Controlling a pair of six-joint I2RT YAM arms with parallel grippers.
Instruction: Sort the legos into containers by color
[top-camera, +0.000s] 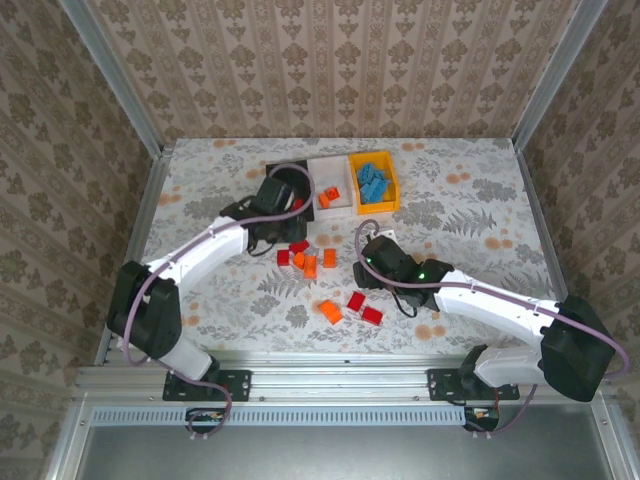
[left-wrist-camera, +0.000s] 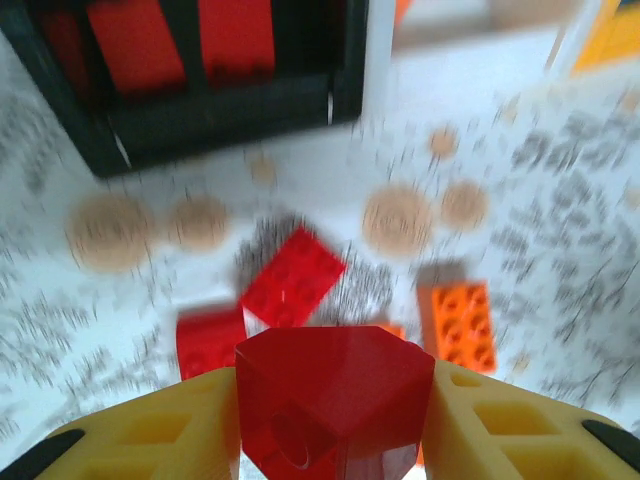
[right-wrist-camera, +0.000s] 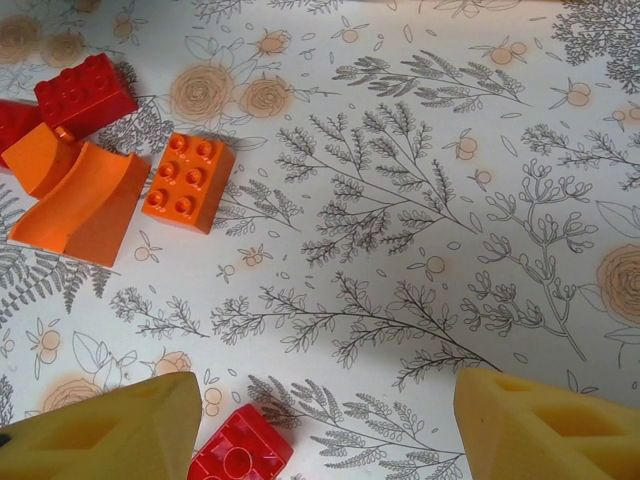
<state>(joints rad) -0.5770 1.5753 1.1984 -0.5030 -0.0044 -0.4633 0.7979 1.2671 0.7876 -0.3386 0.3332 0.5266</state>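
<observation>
the left fingers (left-wrist-camera: 160, 435) are clamped on a red brick (left-wrist-camera: 330, 400), with one yellow finger pressed to each side of it. it is held over the desk (top-camera: 470, 200), a little short of the black bin (left-wrist-camera: 220, 115). red bricks (left-wrist-camera: 130, 35) lie inside that bin. the left wrist view is blurred. under the held brick it shows a flat red piece (left-wrist-camera: 295, 275), a second red piece (left-wrist-camera: 208, 342) and an orange studded brick (left-wrist-camera: 462, 325) lying on the desk.

from above, the three bins stand side by side in a row near the far edge of the desk, about its middle. the black bin is on the left. the white bin (top-camera: 336, 168) is in the middle and holds orange bricks (top-camera: 329, 196). the orange-yellow bin (top-camera: 394, 190) is on the right and holds blue bricks (top-camera: 371, 184). a loose cluster of red and orange bricks (top-camera: 303, 258) lies at the centre of the desk, near the bins. a smaller group (top-camera: 352, 308) of one orange and two red lies closer to the near edge.

the right fingers (right-wrist-camera: 545, 430) stand wide apart with bare patterned desk between them, gripping nothing. a small red block (right-wrist-camera: 240, 452) lies just beside the finger at the lower left of the right wrist view. farther off in that view are an orange block with studs (right-wrist-camera: 188, 182), an orange curved piece (right-wrist-camera: 85, 205) right next to it, and a dark red block (right-wrist-camera: 85, 92) beyond them.
</observation>
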